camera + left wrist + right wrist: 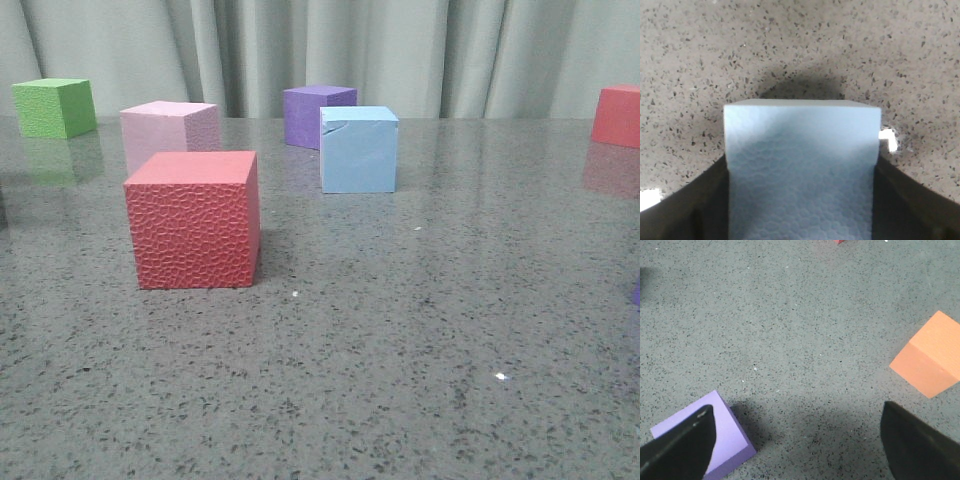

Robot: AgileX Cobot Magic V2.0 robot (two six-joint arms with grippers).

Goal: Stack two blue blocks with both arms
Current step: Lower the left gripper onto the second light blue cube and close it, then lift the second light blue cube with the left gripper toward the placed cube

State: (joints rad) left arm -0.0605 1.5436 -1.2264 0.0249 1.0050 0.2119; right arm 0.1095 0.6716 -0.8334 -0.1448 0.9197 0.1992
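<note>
One pale blue block [358, 150] with a nicked top edge stands on the table right of centre, in front of a purple cube [318, 116]. No gripper shows in the front view. In the left wrist view a second pale blue block [800, 150] fills the space between my dark fingers [695, 205], and my left gripper [801, 167] is shut on its two sides. My right gripper [797, 412] hangs open over bare table with nothing between its fingers.
A large red cube [194, 220] stands front left, with a pink cube [168, 133] and a green cube [54, 107] behind it. Another red cube [617, 116] sits far right. A lilac cube [715, 440] and an orange cube [930, 362] lie beside my right gripper.
</note>
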